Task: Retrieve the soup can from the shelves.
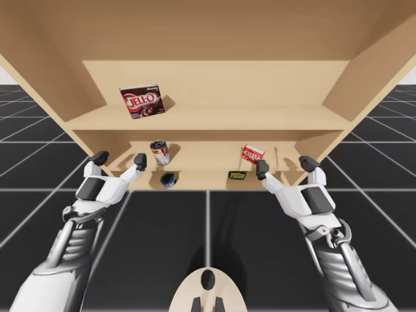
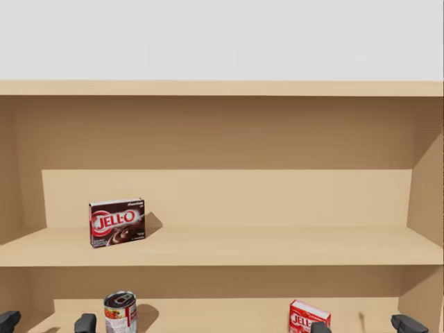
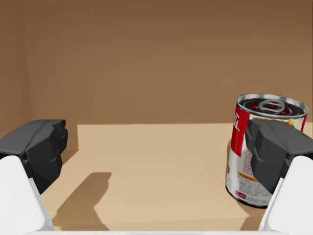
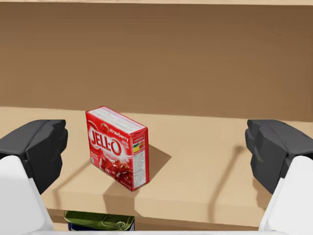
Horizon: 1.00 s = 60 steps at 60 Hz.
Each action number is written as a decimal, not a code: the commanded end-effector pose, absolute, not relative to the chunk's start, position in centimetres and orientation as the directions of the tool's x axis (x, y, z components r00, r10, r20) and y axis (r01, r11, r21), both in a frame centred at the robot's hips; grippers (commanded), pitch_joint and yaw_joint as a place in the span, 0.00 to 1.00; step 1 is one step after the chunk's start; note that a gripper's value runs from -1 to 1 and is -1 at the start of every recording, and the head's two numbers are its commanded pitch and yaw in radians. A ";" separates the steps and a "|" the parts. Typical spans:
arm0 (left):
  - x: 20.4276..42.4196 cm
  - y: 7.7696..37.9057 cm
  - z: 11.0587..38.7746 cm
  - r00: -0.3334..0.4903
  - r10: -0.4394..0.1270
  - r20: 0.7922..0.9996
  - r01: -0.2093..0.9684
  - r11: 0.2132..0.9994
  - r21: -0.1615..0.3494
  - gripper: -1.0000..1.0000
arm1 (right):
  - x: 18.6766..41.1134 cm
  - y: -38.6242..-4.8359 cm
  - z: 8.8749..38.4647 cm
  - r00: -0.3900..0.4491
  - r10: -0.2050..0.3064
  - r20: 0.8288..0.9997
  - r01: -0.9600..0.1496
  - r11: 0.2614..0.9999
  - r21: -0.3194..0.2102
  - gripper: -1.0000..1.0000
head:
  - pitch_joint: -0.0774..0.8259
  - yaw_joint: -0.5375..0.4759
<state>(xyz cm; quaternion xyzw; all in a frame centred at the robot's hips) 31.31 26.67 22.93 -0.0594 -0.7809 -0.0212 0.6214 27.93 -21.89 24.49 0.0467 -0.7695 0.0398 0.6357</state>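
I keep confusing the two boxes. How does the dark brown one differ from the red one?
The dark brown box stands on the upper shelf, toward its left; the red box stands on the lower shelf, toward its right. The dark brown box has no gripper near it; the red box stands ahead of my open right gripper. Both are upright rectangular boxes.

The brown box on the upper shelf bears one large white word across its front. The red box bears a like white word on its front, a smaller word above it, and a panel of fine print on its side, too small for me to read. The soup can has small print on its red and white label, unreadable. The flat tin has a yellow label with dark marks, unreadable.
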 end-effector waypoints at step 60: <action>29.1 24.7 24.3 -0.204 0.103 0.974 0.207 0.977 -0.060 0.00 | 27.9 -21.3 23.9 -0.169 -0.012 0.986 -0.151 0.988 -0.014 0.00 | 0.58 0.83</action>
